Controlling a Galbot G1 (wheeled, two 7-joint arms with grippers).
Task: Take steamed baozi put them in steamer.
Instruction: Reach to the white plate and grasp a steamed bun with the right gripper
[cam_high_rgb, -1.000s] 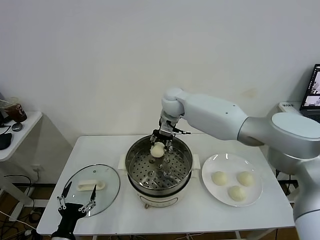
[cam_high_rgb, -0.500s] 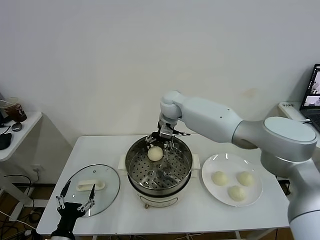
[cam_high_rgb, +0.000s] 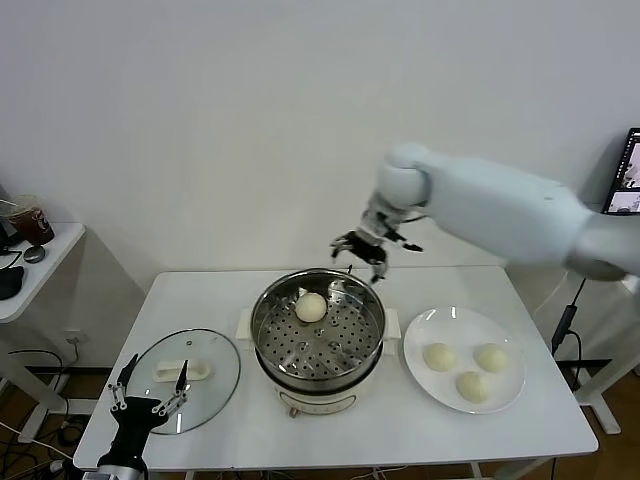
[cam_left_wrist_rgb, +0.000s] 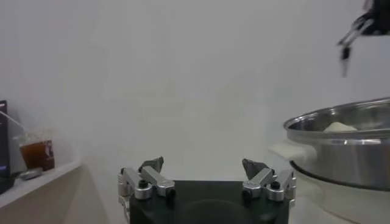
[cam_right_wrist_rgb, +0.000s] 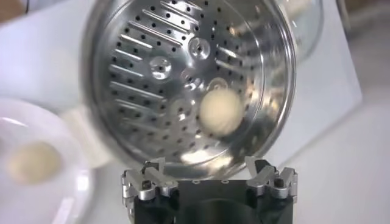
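Since the earlier frame, the right gripper (cam_high_rgb: 362, 248) has been lifted off the bun (cam_high_rgb: 311, 307) and drawn back toward the robot's right, above the far rim of the steamer (cam_high_rgb: 372, 330); the bun is left on the perforated tray.

Head view — the right gripper's fingers are spread and hold nothing. One bun lies toward the far side of the tray; three buns (cam_high_rgb: 464, 368) rest on the plate (cam_high_rgb: 430, 325), just right of the steamer. The lid (cam_high_rgb: 215, 375) lies flat on the table (cam_high_rgb: 210, 295) to the left, and the left gripper (cam_high_rgb: 150, 405) is held well above the table's near-left edge, its fingers apart.

Left wrist view — the left gripper (cam_left_wrist_rgb: 206, 173) is seen open and empty; the steamer (cam_left_wrist_rgb: 341, 146) stands beyond it, a bun (cam_left_wrist_rgb: 339, 126) just showing above the rim.

Right wrist view — the right gripper (cam_right_wrist_rgb: 209, 175) is open over the steamer (cam_right_wrist_rgb: 122, 73), with the bun (cam_right_wrist_rgb: 220, 113) lying on the tray.
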